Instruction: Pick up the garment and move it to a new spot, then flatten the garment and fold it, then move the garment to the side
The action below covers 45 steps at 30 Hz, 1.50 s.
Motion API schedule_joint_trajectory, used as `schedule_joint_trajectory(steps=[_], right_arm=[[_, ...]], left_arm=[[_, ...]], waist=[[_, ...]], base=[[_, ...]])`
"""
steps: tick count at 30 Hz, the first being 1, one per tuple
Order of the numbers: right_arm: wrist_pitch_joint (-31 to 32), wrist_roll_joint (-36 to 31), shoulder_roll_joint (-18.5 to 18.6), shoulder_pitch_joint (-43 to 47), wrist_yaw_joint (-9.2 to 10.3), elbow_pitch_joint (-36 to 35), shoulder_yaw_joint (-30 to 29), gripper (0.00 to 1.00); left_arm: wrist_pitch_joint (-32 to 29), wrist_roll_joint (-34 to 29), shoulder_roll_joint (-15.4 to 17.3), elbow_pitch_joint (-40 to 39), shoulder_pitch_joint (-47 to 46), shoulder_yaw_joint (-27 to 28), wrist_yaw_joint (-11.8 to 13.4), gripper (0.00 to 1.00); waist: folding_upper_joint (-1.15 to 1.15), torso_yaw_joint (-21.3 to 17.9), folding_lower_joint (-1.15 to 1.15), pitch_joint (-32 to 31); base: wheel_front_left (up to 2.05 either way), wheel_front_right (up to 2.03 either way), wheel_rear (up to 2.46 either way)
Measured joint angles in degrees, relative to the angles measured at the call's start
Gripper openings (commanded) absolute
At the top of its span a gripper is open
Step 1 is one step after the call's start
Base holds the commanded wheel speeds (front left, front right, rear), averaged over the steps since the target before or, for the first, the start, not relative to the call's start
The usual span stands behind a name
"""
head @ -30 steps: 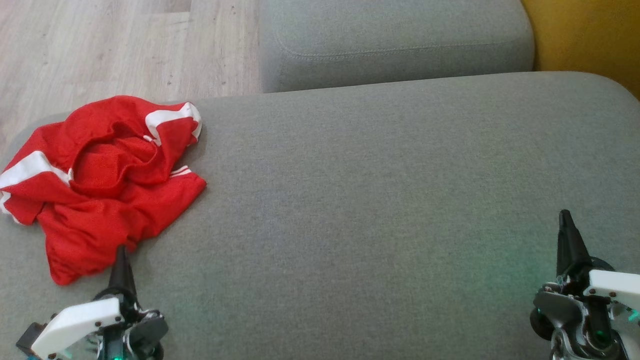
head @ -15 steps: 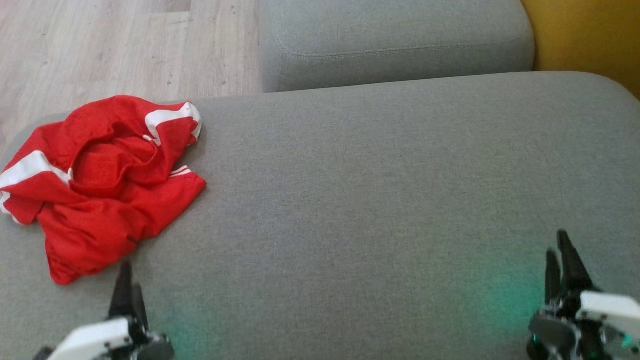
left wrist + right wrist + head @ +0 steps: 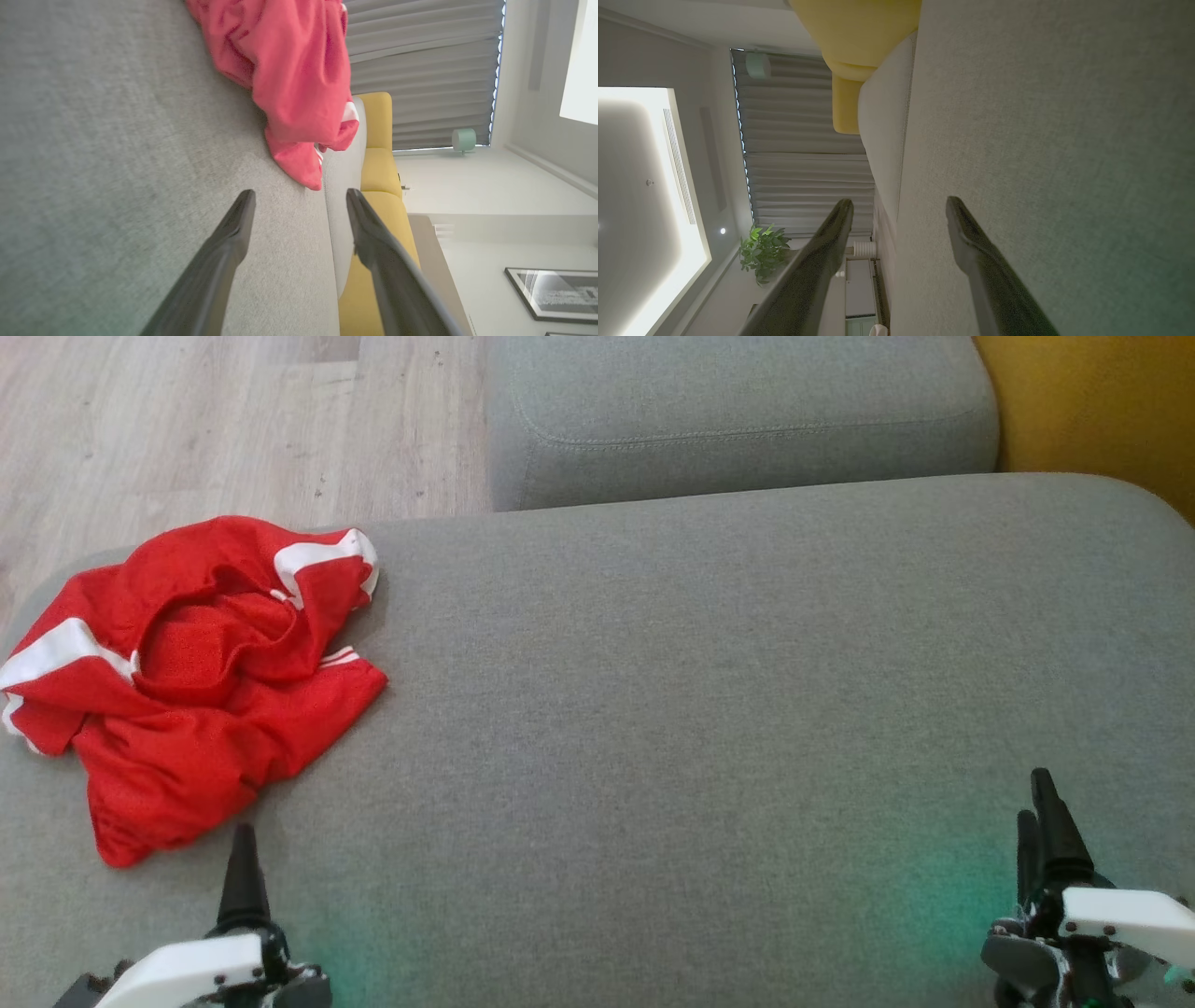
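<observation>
Crumpled red garment [image 3: 187, 681] on a grey sofa cushion [image 3: 700, 709], lay just ahead of the left jaws, well apart from the right jaws, wrist views showed both jaws spread and empty, head view had them edge-on

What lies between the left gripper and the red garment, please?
Just a narrow strip of bare grey cushion separates the left gripper from the garment; the head view and the left wrist view both show it.
</observation>
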<state>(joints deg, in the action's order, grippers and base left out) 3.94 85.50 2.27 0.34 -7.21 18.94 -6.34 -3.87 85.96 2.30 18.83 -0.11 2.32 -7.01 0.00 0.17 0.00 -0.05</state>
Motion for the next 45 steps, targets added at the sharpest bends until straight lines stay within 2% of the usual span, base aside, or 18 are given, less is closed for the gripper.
schedule_joint_trajectory(steps=[45], right_arm=[[-7.2, -37.0, 0.0, 1.8, 0.00, -6.9, 5.4, 1.00]], left_arm=[[7.1, -34.5, 0.1, -7.3, 0.1, -7.5, 4.5, 1.00]], waist=[[0.00, 1.4, 0.00, -1.6]], base=[[0.00, 0.00, 0.00]])
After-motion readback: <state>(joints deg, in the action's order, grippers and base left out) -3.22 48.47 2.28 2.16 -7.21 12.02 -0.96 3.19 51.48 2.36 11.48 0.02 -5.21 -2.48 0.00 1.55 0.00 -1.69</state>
